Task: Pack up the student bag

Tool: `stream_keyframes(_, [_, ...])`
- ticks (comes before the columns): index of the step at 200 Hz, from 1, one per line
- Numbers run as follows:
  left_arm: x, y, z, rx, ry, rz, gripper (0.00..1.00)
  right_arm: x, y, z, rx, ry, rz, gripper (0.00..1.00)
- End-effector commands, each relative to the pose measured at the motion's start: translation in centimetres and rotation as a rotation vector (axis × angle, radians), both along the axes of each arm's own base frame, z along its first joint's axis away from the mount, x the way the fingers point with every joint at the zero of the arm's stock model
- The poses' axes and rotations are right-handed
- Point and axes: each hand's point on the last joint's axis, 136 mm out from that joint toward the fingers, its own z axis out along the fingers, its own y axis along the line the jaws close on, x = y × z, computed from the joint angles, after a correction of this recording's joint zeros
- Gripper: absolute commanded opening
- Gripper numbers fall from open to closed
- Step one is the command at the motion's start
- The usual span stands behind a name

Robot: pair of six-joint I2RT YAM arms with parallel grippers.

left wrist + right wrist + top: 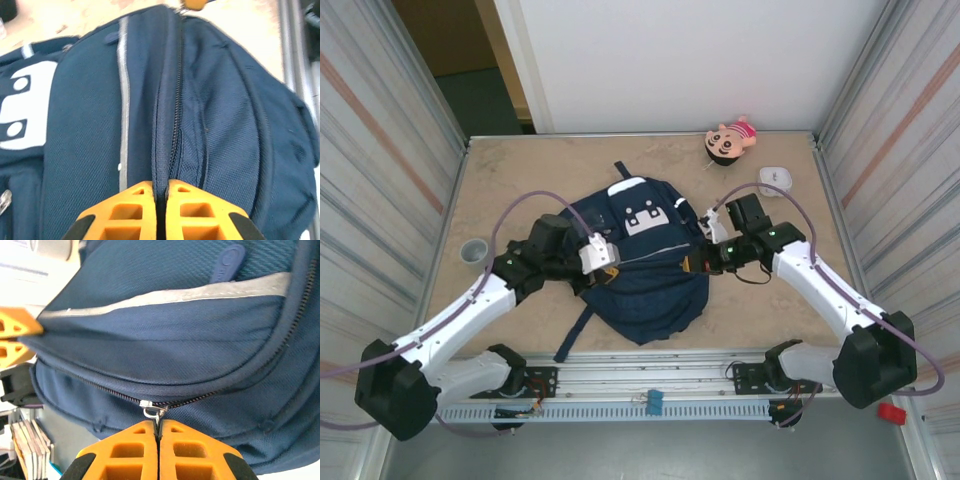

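Large navy-blue fabric backpack [645, 275] lies flat at middle of beige counter [520, 180], white patches toward far wall, one arm on each side. Left gripper [160, 189] pressed together, pinching fold of backpack fabric along zipper seam (orange fingers meet on it). Right gripper [158, 426] pressed together on small silver zipper pull [151, 410] at backpack's opposite side. Pink-and-tan plush doll [730, 141] near far right corner, well apart.

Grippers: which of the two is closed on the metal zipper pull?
The right gripper: it pinches the small metal zipper pull on the student bag. The left gripper pinches only a fold of the bag's fabric.
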Motion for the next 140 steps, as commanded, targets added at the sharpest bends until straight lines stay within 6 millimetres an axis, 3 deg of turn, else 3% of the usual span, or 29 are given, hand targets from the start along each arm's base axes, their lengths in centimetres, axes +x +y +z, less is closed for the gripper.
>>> stream_keyframes(1, [2.5,4.5,-1.4,0.142,-0.020,0.179,0.16,0.2,1.6,1.5,0.041,-0.034,-0.031,0.00])
stream_keyframes(28, [0.3,2.0,1.5,0.001,0.040,0.039,0.47,-0.2,3.8,1.2,0.063,-0.042,-0.013,0.00])
stream_keyframes(48, [-0.9,-0.5,3.5,-0.085,0.059,-0.029,0.55,-0.5,4.4,1.4,0.054,-0.054,0.001,0.00])
stream_keyframes(80, [-2.0,-4.4,2.8,-0.030,0.003,-0.144,0.57,-1.0,4.7,1.5,0.046,-0.054,0.021,0.00])
stream_keyframes(128, [0.4,-7.9,0.8,-0.003,0.052,-0.148,0.51,-1.2,4.9,1.7,0.048,-0.061,0.040,0.00])
stream_keyframes(140, [0.9,-8.5,0.4,-0.015,0.048,-0.147,0.41,-1.2,4.8,1.8,0.048,-0.065,0.044,0.00])
